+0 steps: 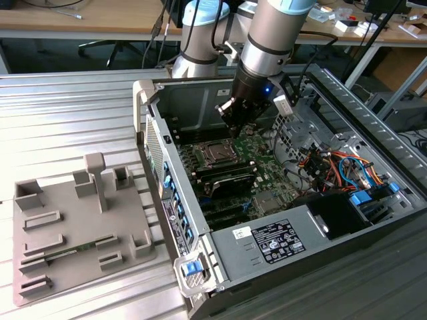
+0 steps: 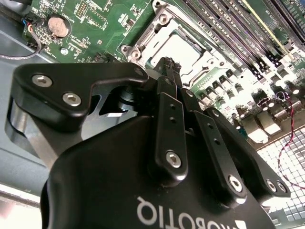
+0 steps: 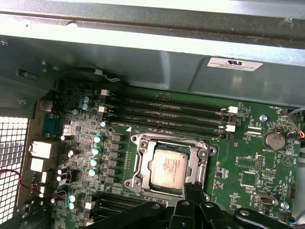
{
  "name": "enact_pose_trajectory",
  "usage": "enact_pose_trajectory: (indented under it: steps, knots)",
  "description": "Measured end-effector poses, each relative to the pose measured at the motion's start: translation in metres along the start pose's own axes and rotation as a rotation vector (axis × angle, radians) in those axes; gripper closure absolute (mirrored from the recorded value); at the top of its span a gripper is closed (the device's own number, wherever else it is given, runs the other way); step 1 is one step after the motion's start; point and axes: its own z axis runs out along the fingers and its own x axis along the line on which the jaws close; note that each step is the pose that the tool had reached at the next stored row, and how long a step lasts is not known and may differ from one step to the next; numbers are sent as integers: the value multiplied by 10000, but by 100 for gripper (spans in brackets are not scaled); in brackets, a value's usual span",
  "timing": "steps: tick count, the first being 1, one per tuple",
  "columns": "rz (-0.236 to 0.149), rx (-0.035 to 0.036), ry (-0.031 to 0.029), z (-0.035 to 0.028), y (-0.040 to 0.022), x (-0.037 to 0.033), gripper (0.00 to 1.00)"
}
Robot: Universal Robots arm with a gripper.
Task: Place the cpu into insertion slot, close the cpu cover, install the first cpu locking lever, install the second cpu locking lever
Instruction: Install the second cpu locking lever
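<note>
CPU (image 3: 166, 166) sits in the slot (image 3: 138, 164) on the green board (image 3: 248, 162), with the cover (image 3: 198, 157) lying down around it. We see the end effector (image 3: 194, 190) closed on nothing, its fingers (image 2: 167, 71) together just over the cover's edge, inside the open case (image 1: 267, 240).

Premises: a robotics laboratory or electronics workshop. Evidence: an opened computer case (image 1: 280, 220) lies on a ribbed aluminium work surface (image 1: 67, 113), a grey moulded fixture tray (image 1: 73, 227) just beside it. Behind stand wooden benches (image 1: 87, 23) carrying cables and small parts, with an office chair base (image 1: 110, 47) beneath.
</note>
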Motion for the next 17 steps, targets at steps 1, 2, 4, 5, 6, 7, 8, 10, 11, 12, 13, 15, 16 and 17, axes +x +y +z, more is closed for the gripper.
enact_pose_trajectory:
  steps: [1,2,4,5,6,7,8,10,11,12,13,15,16,17]
  knots:
    - [1,1,1,-1,-2,1,89]
    - [-1,1,2,-2,-12,1,89]
    - [0,0,0,0,-26,4,89]
    - [0,0,1,2,-35,5,89]
    - [0,0,1,5,-43,7,89]
    - [0,-2,-1,7,-48,7,89]
    - [1,-3,-2,9,-50,8,89]
    - [0,0,1,12,-53,8,89]
    - [1,1,1,14,-54,9,89]
    - [0,1,1,16,-56,9,89]
    - [1,0,1,19,-58,9,89]
    - [0,0,0,24,-62,9,89]
    - [0,0,0,27,-65,10,89]
    - [0,-2,-1,32,-69,10,89]
